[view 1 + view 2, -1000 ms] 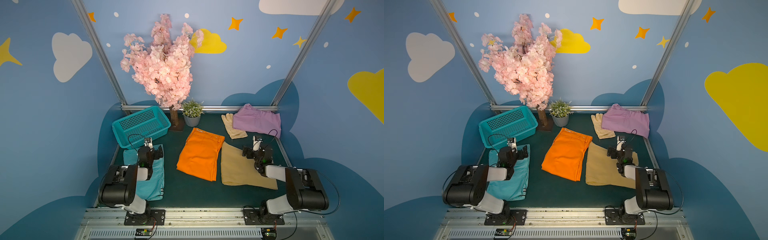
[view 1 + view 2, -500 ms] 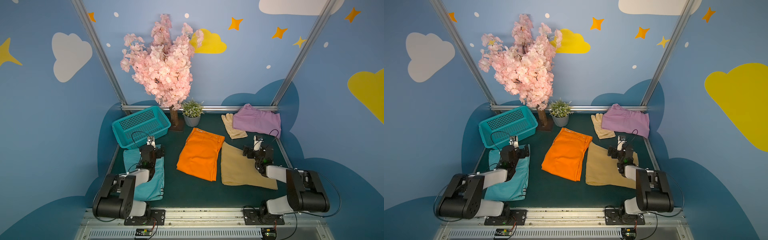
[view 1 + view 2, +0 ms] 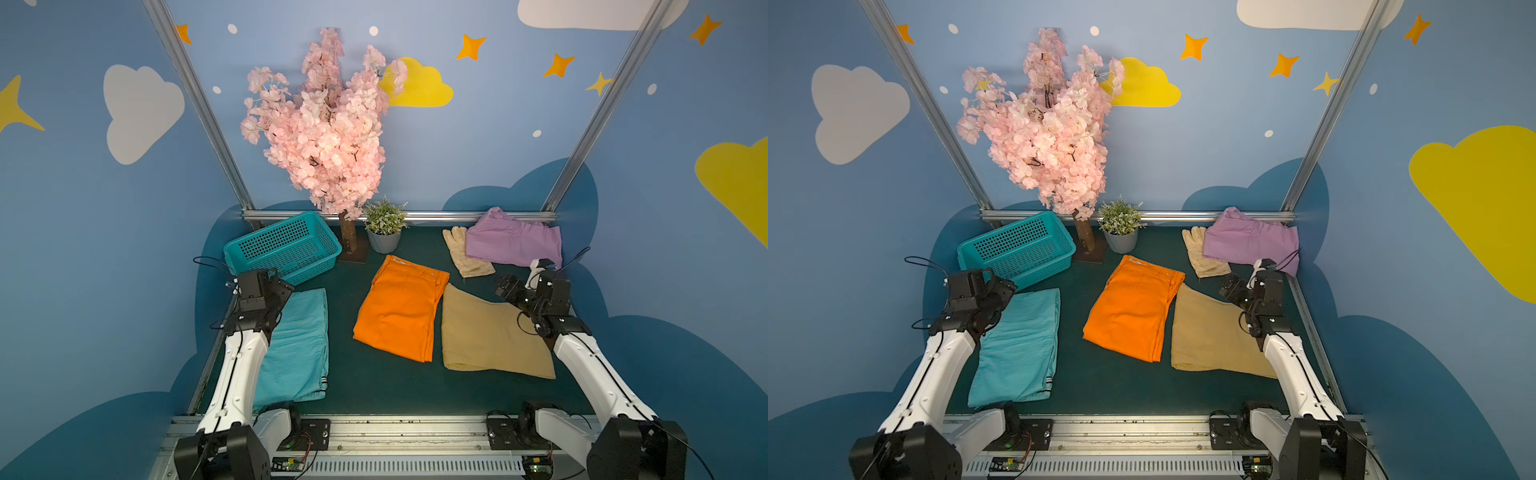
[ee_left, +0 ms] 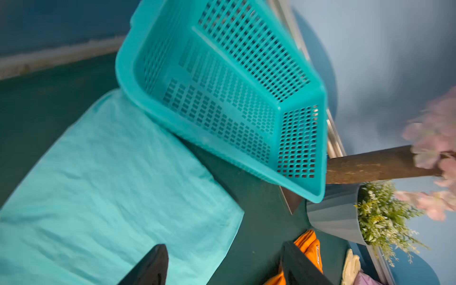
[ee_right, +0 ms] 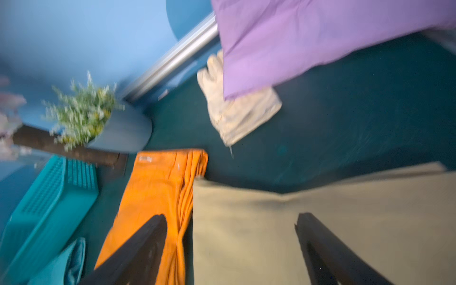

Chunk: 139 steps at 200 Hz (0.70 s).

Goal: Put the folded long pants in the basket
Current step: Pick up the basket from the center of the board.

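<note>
The teal mesh basket (image 3: 286, 249) (image 3: 1017, 249) (image 4: 222, 81) stands empty at the back left. Four folded long pants lie flat: light teal (image 3: 299, 345) (image 4: 111, 185) in front of the basket, orange (image 3: 399, 311) (image 5: 158, 187) in the middle, tan (image 3: 486, 332) (image 5: 320, 197) to its right, lilac (image 3: 511, 243) (image 5: 308, 32) at the back right. My left gripper (image 3: 282, 291) (image 4: 225, 259) hovers open over the light teal pair's far corner, next to the basket. My right gripper (image 3: 509, 289) (image 5: 230, 222) hovers open over the tan pair's far end. Neither holds anything.
Cream gloves (image 3: 465, 259) lie partly under the lilac pants. A pink blossom tree (image 3: 328, 137) and a small potted plant (image 3: 384, 232) stand at the back, right of the basket. Blue walls and metal rails close in the green table (image 3: 374, 386).
Both arms have unfolded from their bases and lifted their wrists. The left gripper has drawn nearer to the basket; the right now hangs over the tan pants' far end. The clothes have not moved.
</note>
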Available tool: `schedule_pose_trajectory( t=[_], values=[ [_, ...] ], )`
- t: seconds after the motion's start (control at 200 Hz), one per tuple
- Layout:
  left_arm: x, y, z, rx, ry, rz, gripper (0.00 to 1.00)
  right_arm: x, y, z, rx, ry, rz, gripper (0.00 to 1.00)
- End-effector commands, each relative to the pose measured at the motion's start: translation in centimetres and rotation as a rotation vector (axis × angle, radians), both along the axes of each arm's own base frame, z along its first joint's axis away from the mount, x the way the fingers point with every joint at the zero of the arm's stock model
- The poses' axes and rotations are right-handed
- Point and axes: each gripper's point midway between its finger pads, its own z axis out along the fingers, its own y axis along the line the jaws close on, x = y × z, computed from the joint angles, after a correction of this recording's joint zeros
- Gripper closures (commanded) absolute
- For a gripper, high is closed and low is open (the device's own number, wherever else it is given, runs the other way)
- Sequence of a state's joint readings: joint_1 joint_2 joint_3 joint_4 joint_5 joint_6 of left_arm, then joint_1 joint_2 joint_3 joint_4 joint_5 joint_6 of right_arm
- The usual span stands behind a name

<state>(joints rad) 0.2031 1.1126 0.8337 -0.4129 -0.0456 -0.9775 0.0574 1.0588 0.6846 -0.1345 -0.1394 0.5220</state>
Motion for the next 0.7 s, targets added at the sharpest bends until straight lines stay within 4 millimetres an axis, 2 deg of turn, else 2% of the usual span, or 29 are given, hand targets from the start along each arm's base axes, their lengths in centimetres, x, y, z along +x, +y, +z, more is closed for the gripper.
schedule_pose_trajectory(
  t=[0.0,0.04,0.065,0.195,0.275,0.441,0.561,0.691],
  values=[
    [0.5,-2.1,-1.2,-0.270,0.109,0.077,0.23,-2.6,2.1,-1.1,0.003,0.077,0.092,0.12],
    [1.2,-2.0,-1.4,-0.277,0.131,0.098,0.21,-2.8,2.8,-0.9,0.011,0.072,0.123,0.13],
    [1.6,-1.9,-1.4,-0.284,0.138,0.121,0.20,-3.4,3.1,-2.0,0.012,0.095,0.139,0.13],
    [3.7,-1.5,-1.7,-0.316,0.136,0.190,0.19,-4.2,4.1,-2.5,0.012,0.105,0.181,0.13],
    [5.2,-1.3,-2.1,-0.323,0.155,0.195,0.19,-4.7,4.4,-2.6,0.016,0.107,0.192,0.14],
    [7.6,-0.1,-4.2,-0.331,0.244,0.261,0.22,-5.4,5.1,-3.1,0.019,0.096,0.223,0.15],
    [9.6,-0.7,-6.2,-0.380,0.312,0.241,0.21,-6.0,5.2,-3.6,0.009,0.107,0.233,0.15],
    [10.6,-0.3,-6.5,-0.330,0.321,0.243,0.26,-6.3,4.8,-3.7,-0.012,0.093,0.221,0.16]
  ],
)
